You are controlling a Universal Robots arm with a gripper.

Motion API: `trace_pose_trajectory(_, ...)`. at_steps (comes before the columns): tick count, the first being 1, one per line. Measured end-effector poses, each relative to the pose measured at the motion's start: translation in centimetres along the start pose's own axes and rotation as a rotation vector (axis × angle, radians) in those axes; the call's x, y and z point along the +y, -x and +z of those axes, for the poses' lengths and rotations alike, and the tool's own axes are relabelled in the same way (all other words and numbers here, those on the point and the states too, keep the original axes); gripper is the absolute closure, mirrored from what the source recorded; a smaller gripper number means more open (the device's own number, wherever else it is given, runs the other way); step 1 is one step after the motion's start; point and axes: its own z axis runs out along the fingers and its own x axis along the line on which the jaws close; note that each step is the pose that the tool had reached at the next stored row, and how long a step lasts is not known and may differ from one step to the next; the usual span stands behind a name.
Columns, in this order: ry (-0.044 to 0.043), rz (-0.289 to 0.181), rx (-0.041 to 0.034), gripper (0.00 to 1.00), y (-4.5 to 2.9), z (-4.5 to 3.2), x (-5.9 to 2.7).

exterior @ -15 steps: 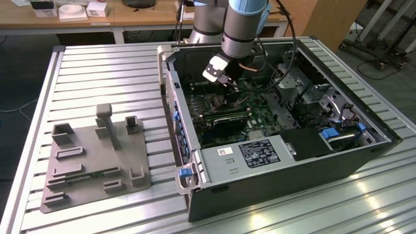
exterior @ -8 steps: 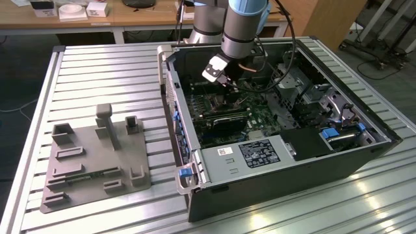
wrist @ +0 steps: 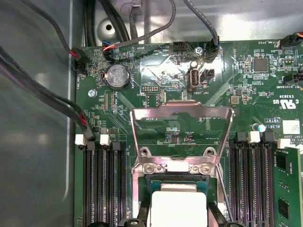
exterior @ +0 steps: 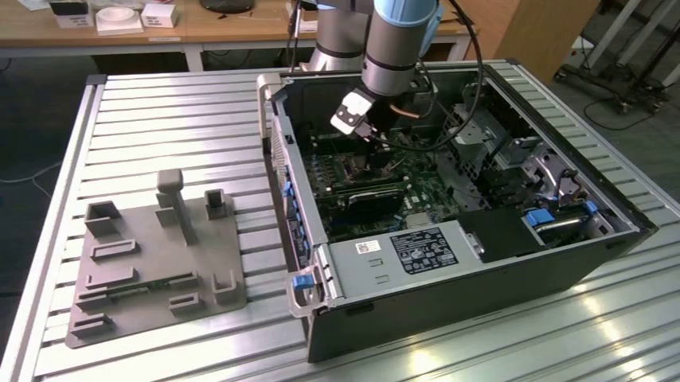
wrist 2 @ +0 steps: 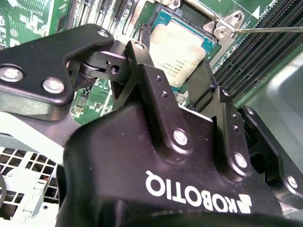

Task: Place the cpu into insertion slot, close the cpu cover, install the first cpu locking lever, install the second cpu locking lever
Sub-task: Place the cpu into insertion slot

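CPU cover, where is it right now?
In the first wrist view the cpu cover is swung open off the socket, over the green board, its hinge between the two banks of memory slots and next to the bare cpu.

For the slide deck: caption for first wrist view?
Silver-topped square cpu beside open silvery frame-shaped cpu cover on green motherboard.

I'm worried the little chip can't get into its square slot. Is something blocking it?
Nothing visible does. The cpu cover is swung open, away from the insertion slot. The cpu sits right at the slot, with no cable or part between them.
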Motion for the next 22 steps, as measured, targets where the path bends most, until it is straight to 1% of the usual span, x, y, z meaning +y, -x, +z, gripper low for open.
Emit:
trace_pose_trajectory(12, 0.0, 0.0, 0.0001, 0.45, 0.0, 0.02, 0.06)
trace_pose_trajectory(13, 0.0, 0.0, 0.0001, 0.39, 0.0, 0.02, 0.06)
trace_pose_trajectory(14, 0.0, 0.0, 0.0001, 0.39, 0.0, 0.02, 0.06)
trace_pose_trajectory(15, 0.0, 0.0, 0.0001, 0.33, 0.0, 0.02, 0.06)
trace_pose_trajectory(22, 0.0, 0.0, 0.0, 0.33, 0.0, 0.02, 0.1)
